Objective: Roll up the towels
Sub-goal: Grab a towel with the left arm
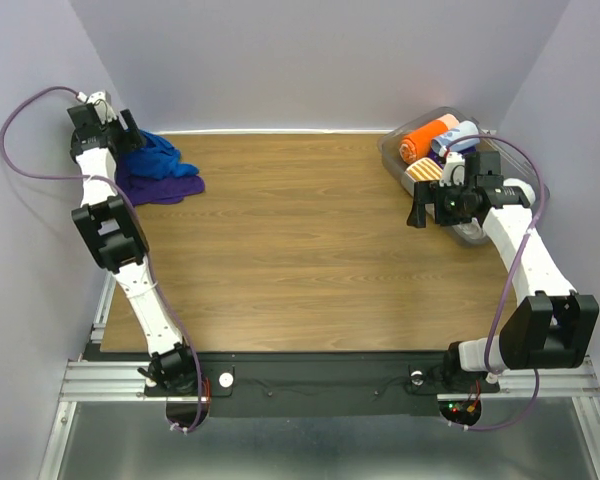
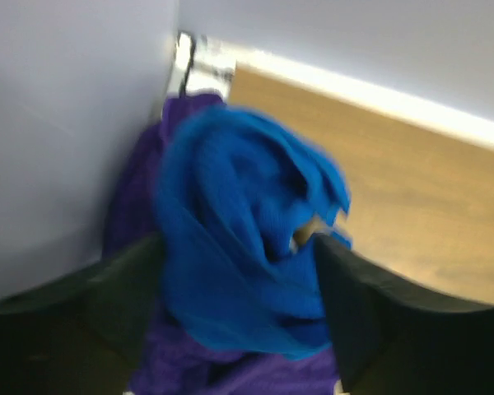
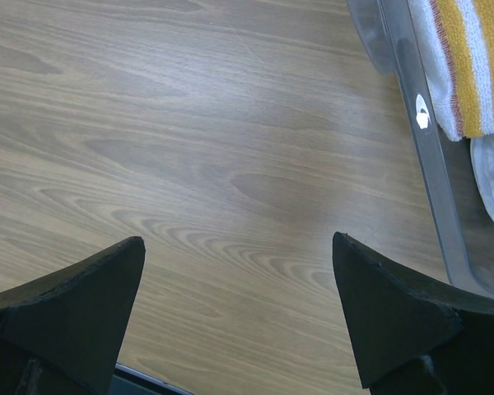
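In the far right corner of my wood-grain worktop (image 1: pixel 310 230) sits a clear plastic bin (image 1: pixel 388 158) holding an orange roll (image 1: pixel 425 138), a pale blue roll (image 1: pixel 463 134) and an orange-and-white striped roll (image 1: pixel 423 172).

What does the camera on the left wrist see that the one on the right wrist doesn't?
Only the left wrist view: a crumpled royal blue cloth towel lying on a dark purple cloth towel by the wall, between the left gripper's spread fingers. Only the right wrist view: the edge of a clear plastic bin holding an orange-and-white striped roll; nothing between the right gripper's open fingers. Both: the brown wooden tabletop and two dark fingers.
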Motion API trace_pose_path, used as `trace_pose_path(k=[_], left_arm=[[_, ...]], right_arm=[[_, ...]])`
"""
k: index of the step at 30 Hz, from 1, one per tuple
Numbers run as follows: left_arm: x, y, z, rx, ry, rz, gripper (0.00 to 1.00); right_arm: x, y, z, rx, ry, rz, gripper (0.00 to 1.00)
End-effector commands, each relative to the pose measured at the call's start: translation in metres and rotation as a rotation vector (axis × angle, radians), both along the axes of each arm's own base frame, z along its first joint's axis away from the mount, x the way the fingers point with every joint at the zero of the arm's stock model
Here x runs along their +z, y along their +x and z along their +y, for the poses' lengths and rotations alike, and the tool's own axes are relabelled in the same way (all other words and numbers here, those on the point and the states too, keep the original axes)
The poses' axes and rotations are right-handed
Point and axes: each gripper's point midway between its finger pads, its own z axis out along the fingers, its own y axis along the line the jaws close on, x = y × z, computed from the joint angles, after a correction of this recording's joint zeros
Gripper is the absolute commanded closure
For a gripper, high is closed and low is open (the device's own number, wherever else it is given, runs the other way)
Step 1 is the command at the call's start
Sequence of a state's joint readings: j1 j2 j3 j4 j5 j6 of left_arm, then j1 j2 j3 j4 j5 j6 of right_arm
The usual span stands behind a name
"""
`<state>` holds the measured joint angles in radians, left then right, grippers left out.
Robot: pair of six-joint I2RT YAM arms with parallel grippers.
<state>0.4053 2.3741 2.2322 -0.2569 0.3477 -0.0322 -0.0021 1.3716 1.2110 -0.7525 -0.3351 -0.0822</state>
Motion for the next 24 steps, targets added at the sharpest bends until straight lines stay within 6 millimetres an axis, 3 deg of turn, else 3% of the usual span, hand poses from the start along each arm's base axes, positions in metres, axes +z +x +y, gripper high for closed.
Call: trace_pose_path(k=[1, 5, 9, 11, 16, 20, 24], left_arm=[[0.076, -0.01, -0.005, -0.094, 0.083, -0.126, 0.06], [0.084, -0.018, -0.019, -0.124, 0.187, -0.099, 0.05], [0.056, -0.019, -0.036, -0.141, 0.254, 0.0, 0.07], [0.039, -0.019, -0.036, -0.101, 0.277, 0.054, 0.15], [0.012, -0.031, -0.01, 0.128, 0.314, 0.163, 0.18], [-0.002, -0.041, -0.002, 0.204, 0.318, 0.198, 0.18], [-0.019, -0.039, 0.002, 0.228, 0.319, 0.229, 0.21]], right_arm=[[0.005, 0.005, 0.003, 0.013, 0.017, -0.014, 0.0], [0.005, 0.006, 0.005, 0.018, 0.022, -0.01, 0.0], [0.002, 0.005, 0.005, 0.02, 0.024, -0.001, 0.0], [0.001, 0.005, 0.004, 0.017, 0.02, 0.002, 0.0], [0.002, 0.006, 0.003, 0.016, 0.014, -0.002, 0.0], [0.0, 0.007, 0.004, 0.019, 0.016, 0.002, 0.0], [0.002, 0.008, 0.004, 0.016, 0.016, 0.002, 0.0]])
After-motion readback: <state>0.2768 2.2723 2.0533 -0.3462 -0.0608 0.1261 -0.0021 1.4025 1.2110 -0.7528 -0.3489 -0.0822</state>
